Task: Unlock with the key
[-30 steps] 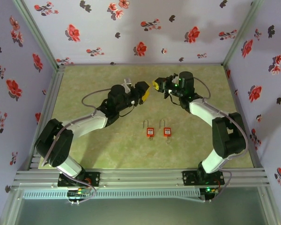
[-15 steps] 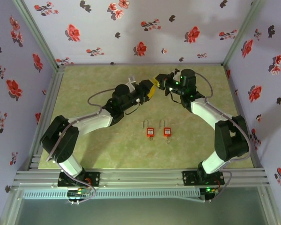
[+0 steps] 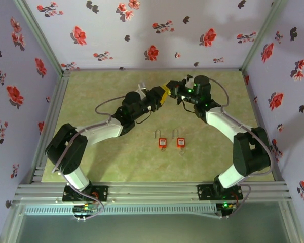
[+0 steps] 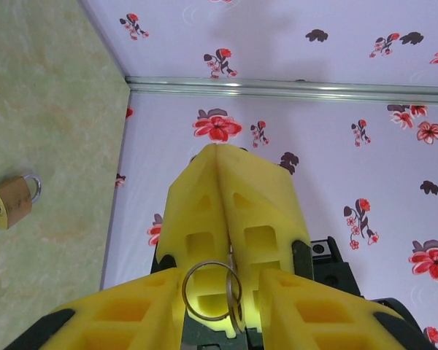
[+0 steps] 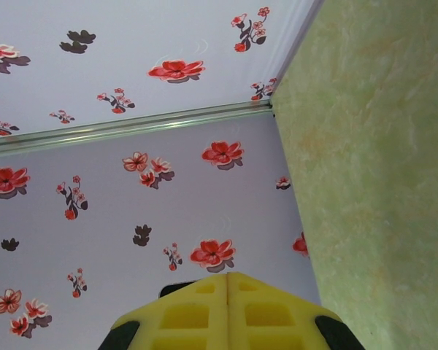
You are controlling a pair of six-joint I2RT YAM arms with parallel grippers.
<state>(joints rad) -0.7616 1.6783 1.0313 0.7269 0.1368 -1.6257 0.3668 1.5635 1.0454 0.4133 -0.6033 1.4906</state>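
My two grippers meet tip to tip above the far middle of the table. The right gripper (image 3: pixel 171 89) (image 4: pixel 223 211) (image 5: pixel 228 275) is shut on a thin metal key (image 4: pixel 234 257). Its two wire rings (image 4: pixel 209 291) hang in front of the yellow fingers. The left gripper (image 3: pixel 161 96) (image 4: pixel 218 277) is open, with one yellow finger (image 4: pixel 117 317) on each side of the rings and the right gripper's tips. A brass padlock (image 4: pixel 11 203) lies on the table beyond, near the wall. Two small red padlocks (image 3: pixel 162 142) (image 3: pixel 181 142) lie side by side mid-table.
Flowered walls (image 3: pixel 157 30) close the table (image 3: pixel 101 162) in at the back and both sides, with an aluminium frame rail (image 3: pixel 147 190) along the near edge. Both arms stretch inward over the back half.
The left arm has reached right until its fingers bracket the right gripper's tips, and its jaws have narrowed. The right gripper has shifted slightly up and stays shut.
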